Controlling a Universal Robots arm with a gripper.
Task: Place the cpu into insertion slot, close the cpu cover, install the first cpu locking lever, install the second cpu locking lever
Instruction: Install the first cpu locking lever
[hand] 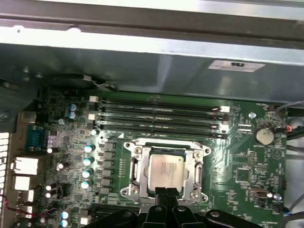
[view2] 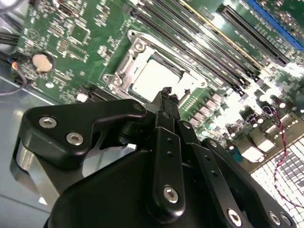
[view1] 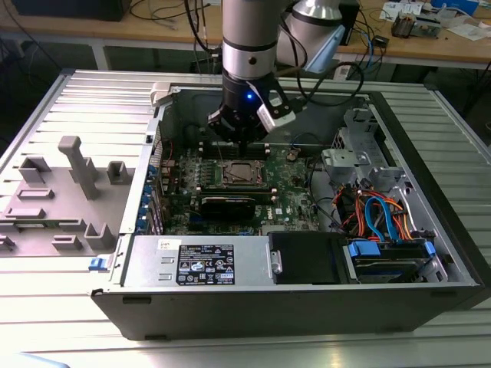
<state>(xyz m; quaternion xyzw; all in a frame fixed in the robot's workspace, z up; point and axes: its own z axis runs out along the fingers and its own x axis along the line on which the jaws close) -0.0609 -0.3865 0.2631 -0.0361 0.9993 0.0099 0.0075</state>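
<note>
The cpu (hand: 166,169) (view2: 155,77), a square chip with a dull silver top, sits in the insertion slot (view1: 243,173) on the green board. The cpu cover (hand: 135,167) (view2: 124,65), a silver metal frame, lies flat around it. My gripper (hand: 166,191) (view2: 166,91) (view1: 241,144) hangs just above the socket's edge, with its black fingers pressed together and nothing between them. Thin metal levers run along the socket's sides; I cannot tell whether they are latched.
Long black memory slots (hand: 159,118) lie beside the socket. A black card (view1: 227,204), the power supply (view1: 201,262) and blue and orange cables (view1: 381,217) fill the open case. A grey fixture (view1: 70,184) stands outside it at the exterior view's left.
</note>
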